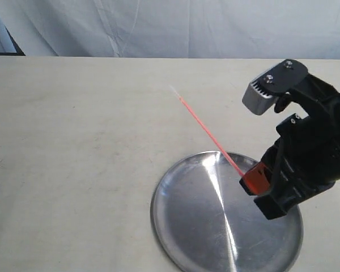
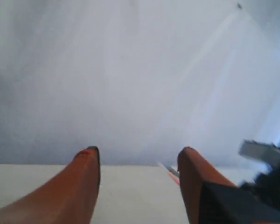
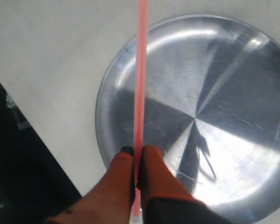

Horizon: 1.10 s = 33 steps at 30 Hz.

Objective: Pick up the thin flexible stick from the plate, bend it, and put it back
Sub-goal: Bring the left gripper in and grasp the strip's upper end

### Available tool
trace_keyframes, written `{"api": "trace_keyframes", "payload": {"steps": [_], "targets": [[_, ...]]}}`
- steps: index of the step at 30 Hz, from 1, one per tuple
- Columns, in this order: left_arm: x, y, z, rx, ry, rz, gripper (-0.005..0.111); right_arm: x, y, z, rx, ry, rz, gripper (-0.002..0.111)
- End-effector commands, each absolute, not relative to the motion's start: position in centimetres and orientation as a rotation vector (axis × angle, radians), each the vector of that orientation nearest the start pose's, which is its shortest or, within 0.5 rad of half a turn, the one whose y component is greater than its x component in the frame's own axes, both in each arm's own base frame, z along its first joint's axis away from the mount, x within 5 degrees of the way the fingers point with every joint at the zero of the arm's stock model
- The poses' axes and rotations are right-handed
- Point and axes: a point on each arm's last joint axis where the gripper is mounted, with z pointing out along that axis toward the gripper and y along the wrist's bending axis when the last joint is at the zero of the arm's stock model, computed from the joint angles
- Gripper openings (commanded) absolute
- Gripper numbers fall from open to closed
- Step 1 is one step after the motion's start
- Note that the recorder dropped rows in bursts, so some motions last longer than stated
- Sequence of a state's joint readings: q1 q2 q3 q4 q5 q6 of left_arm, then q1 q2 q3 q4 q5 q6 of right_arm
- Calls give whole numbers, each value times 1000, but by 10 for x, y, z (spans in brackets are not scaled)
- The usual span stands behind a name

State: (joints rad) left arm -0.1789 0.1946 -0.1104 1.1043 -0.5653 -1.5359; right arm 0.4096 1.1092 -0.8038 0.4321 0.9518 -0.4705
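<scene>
My right gripper (image 1: 250, 180) hangs above the right part of the round silver plate (image 1: 181, 238), shut on one end of the thin red-orange stick (image 1: 207, 130). The stick is straight and slants up and to the left, its whitish tip in the air over the table. In the right wrist view the stick (image 3: 140, 70) runs out from between the closed orange fingers (image 3: 123, 161) over the plate (image 3: 233, 93). My left gripper (image 2: 139, 156) is open and holds nothing; beyond its fingers I see a short piece of the stick (image 2: 171, 176). The exterior view does not show the left gripper.
The beige table (image 1: 73, 141) spreads left and behind the plate. A white cloth backdrop (image 1: 175, 25) hangs behind the table. The right arm's black body and grey camera block (image 1: 266, 90) stand above the plate's right rim.
</scene>
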Motion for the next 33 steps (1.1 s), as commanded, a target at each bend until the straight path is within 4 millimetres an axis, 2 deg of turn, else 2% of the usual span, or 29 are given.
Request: {"api": "trace_keyframes", "payload": {"steps": [1,3,6,9,10,13,17,25,33], "targets": [[66,-67,278,282,1574,-1023,50,154,108,297,-897,2450,643,-1],[78,-75,285,297,1688,-1110,50,149,108,302,-889,2431,671,-1],[94,-93,289,486,1821,-1287,50,140,106,302,-866,2414,708,-1],[111,-106,292,582,1806,-1576,50,131,105,293,-827,2422,770,-1],[120,-108,289,551,1788,-1608,50,127,104,289,-806,2423,792,-1],[139,-112,282,444,1794,-1671,50,119,102,276,-736,2417,835,-1],[150,-113,275,360,1817,-1708,50,112,100,267,-687,2396,866,-1],[156,-111,282,262,1738,-1741,50,115,104,270,-568,2324,950,-1],[156,-111,282,234,1745,-1762,50,120,104,274,-523,2269,958,-1]]}}
